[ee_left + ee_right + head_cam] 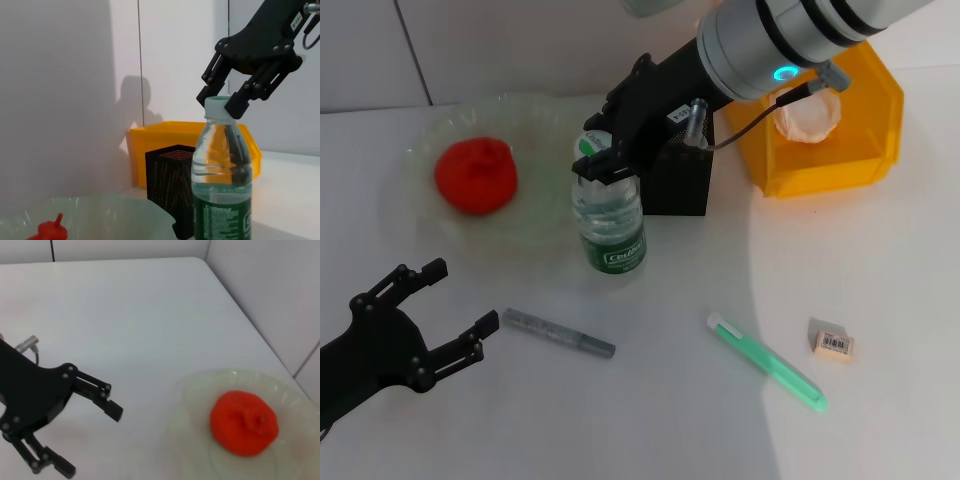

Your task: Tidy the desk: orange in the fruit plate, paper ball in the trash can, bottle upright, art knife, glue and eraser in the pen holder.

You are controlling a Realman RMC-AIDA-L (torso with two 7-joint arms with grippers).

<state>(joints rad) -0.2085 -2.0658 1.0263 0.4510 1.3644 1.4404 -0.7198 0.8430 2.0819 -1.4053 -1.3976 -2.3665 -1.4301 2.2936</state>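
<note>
Bottle point(610, 218) is standing upright at the desk's point(650, 420) centre, right end effector point(603, 158) gripping its cap; left end effector point(438, 308) is idling spread at eight o'clock.

The light is bright and soft. A big grey shadow covers the tabletop point(880, 300) on the left and centre. Another shadow falls on the wall. The nearby bottle point(222, 185) looks maybe a bit blurry.
</note>
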